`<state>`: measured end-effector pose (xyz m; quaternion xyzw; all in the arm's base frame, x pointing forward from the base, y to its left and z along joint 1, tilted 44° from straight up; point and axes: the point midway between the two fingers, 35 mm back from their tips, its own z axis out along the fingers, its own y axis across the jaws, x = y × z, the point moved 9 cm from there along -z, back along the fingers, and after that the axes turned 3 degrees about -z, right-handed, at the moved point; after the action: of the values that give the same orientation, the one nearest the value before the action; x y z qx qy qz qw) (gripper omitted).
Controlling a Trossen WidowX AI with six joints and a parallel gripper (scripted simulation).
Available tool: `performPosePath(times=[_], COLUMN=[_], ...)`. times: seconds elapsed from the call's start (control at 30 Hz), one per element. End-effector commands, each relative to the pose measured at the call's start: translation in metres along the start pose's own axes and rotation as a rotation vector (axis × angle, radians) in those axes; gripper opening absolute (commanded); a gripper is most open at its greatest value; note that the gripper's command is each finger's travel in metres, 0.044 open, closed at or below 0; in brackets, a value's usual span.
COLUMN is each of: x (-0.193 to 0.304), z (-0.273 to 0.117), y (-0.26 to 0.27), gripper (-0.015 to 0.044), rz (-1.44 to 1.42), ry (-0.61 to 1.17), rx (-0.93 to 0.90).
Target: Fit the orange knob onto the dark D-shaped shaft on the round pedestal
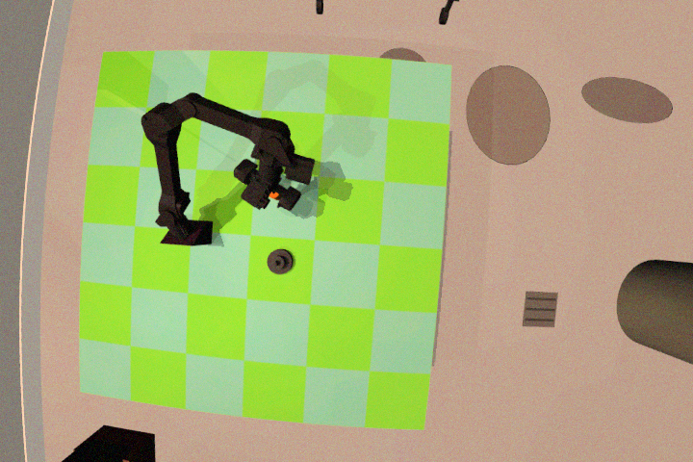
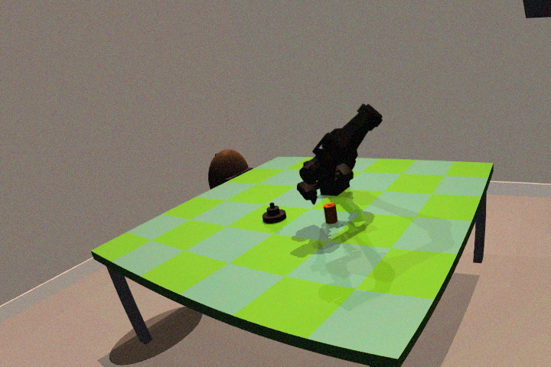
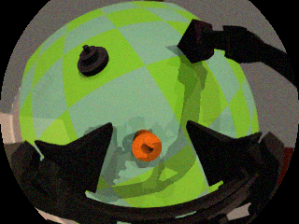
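Note:
The orange knob (image 1: 273, 195) (image 2: 330, 213) (image 3: 147, 137) stands upright on the checkered table, its hole facing up with a flat side visible in the wrist view. My gripper (image 1: 273, 201) (image 2: 323, 199) (image 3: 149, 125) is wide open above the knob. In the wrist view the knob shows between the two spread fingers, touching neither. The dark round pedestal (image 1: 279, 269) (image 2: 274, 218) (image 3: 94, 68) stands apart from the knob, with its stepped top and thin shaft (image 2: 272, 205) (image 3: 86, 48) bare. The shaft's flat side cannot be made out.
The arm's base (image 1: 194, 234) (image 3: 195, 42) stands on the table, left of the pedestal in the top view. The arm arches around behind the knob. The green checkered table (image 1: 336, 337) (image 2: 259, 277) carries the arm's shadows near the knob.

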<state>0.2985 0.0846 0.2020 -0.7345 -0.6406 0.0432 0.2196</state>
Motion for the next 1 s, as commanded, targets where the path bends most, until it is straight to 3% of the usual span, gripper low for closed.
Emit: performPosePath(times=[0.0, 0.1, 0.5, 0.97], x=[-0.035, -0.058, -0.06, -0.059], z=[-0.025, -0.039, -0.04, -0.039], y=[-0.01, -0.018, -0.019, -0.019], gripper=[0.044, 0.044, 0.044, 0.044], rz=[-0.044, -0.078, -0.143, -1.46], ry=[0.303, 0.494, 0.502, 0.304], rx=[-0.071, -0.158, -0.182, -0.5])
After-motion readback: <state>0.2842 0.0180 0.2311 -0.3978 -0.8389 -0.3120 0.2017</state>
